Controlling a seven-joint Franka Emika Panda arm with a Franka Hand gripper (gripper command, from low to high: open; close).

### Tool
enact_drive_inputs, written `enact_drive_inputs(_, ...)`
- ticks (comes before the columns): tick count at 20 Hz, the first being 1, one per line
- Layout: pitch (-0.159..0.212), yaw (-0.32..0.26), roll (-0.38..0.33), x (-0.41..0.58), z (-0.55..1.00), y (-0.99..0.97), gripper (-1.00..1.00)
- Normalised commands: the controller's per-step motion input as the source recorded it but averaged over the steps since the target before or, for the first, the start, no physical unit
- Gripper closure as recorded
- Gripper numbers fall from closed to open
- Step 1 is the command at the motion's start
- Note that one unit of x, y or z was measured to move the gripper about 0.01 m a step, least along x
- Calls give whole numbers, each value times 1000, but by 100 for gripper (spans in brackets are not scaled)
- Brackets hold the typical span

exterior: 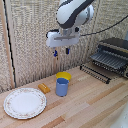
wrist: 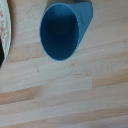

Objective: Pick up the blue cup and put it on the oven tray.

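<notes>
The blue cup stands upright on the wooden table, just in front of a low yellow bowl. In the wrist view the blue cup shows its open mouth and empty inside. My gripper hangs well above the cup, fingers pointing down with a wide gap between them and nothing held. The oven tray, a dark wire rack, juts from a black and silver toaster oven at the exterior view's right. A dark fingertip shows at the wrist view's left edge.
A round patterned plate lies at the exterior view's left front; its rim shows in the wrist view. A small orange object lies between plate and cup. A dark rack lies in front of the oven.
</notes>
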Motion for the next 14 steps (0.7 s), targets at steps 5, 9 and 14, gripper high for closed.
enact_drive_inputs(5,73,-100,-38,-419,-229,162,-100)
enact_drive_inputs(9,87,-106,-41,-380,-268,151,-100)
enact_drive_inputs(14,53,-86,-40,-188,-362,82,-100)
